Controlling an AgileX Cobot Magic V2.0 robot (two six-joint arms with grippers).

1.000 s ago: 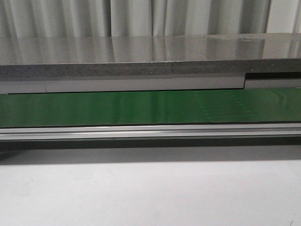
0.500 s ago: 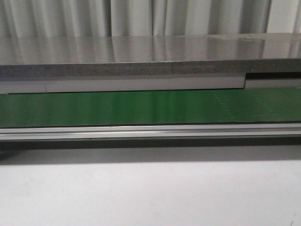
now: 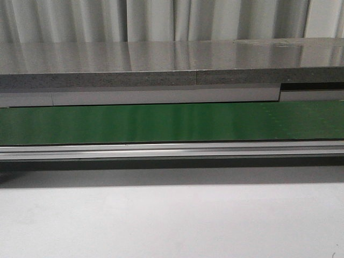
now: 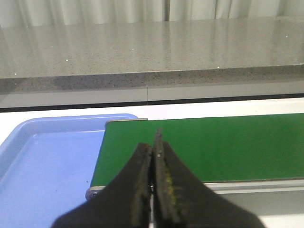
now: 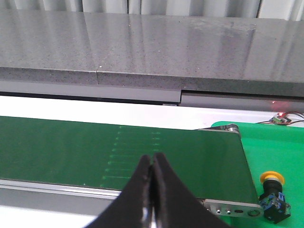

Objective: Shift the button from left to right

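Observation:
The button [image 5: 273, 191], a yellow-orange cap on a dark body, lies on a bright green surface [image 5: 280, 147] just past the right end of the green conveyor belt [image 5: 118, 147]; it shows only in the right wrist view. My right gripper [image 5: 151, 160] is shut and empty, above the belt's near edge, left of the button. My left gripper [image 4: 153, 145] is shut and empty, above the belt's left end [image 4: 213, 142]. Neither gripper nor the button shows in the front view, which shows only the belt [image 3: 172, 122].
A light blue tray [image 4: 42, 161] lies beside the belt's left end. A grey stone counter [image 3: 172, 64] runs behind the belt, with curtains behind it. An aluminium rail [image 3: 172, 150] edges the belt's front, with a white table [image 3: 172, 220] before it.
The faint stitched seam on the belt has moved to the right in the front view. Nothing else has changed there.

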